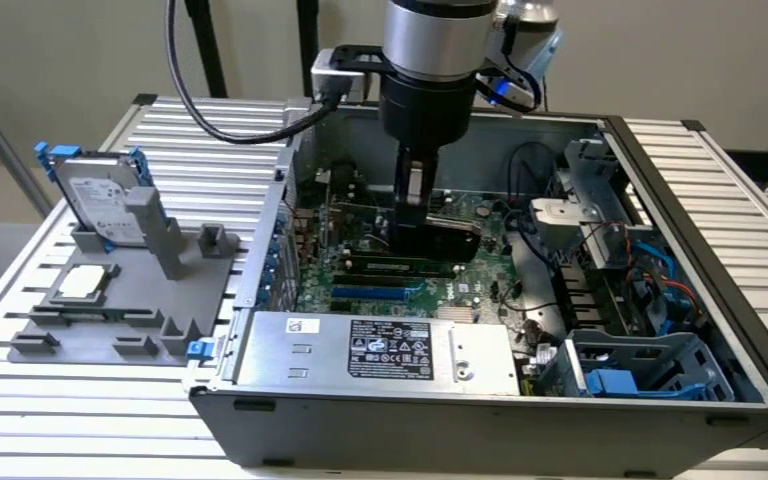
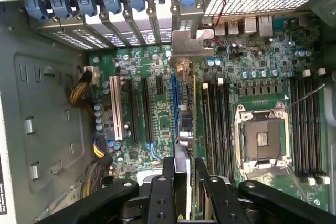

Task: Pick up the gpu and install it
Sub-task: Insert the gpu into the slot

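Note:
My gripper [image 1: 415, 222] reaches down into the open computer case [image 1: 491, 425] and is shut on the gpu [image 1: 446, 240], a black card held on edge just above the green motherboard [image 1: 384, 290]. In the wrist view the gpu [image 2: 185, 129] shows edge-on as a thin strip between my black fingers [image 2: 169, 174]. Its silver end bracket [image 2: 186, 43] points toward the row of rear slot covers. The card runs along the blue expansion slot [image 2: 174, 103]. Whether its lower edge sits in a slot I cannot tell.
A silver hard drive with blue rails [image 1: 97, 205] stands on a grey fixture [image 1: 104, 320] at the exterior view's left. Inside the case are the power supply [image 1: 377, 350], the bare CPU socket [image 2: 262, 137], cables [image 1: 544, 215] and a blue-tabbed drive cage [image 1: 638, 370].

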{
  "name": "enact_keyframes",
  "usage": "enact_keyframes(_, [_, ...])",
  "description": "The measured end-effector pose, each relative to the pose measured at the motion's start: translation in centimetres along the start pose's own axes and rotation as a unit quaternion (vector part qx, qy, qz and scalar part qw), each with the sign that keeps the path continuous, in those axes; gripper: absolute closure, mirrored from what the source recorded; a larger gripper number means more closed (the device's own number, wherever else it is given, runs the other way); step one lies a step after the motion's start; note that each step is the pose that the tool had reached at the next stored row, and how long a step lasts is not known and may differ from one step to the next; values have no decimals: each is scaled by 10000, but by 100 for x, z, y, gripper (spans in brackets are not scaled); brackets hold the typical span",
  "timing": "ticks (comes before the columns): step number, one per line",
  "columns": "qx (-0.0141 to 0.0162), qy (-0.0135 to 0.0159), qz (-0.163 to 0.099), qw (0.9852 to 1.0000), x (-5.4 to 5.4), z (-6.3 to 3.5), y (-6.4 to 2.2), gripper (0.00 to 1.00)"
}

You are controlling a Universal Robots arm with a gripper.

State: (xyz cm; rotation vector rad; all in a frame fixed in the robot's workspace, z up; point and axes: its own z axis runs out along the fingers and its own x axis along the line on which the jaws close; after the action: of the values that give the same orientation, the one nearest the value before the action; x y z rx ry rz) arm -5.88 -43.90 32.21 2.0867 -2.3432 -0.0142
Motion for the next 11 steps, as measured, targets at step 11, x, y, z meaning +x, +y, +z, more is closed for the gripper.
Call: enact_keyframes(11, [0, 2, -63, 10000, 82, 160, 144, 100])
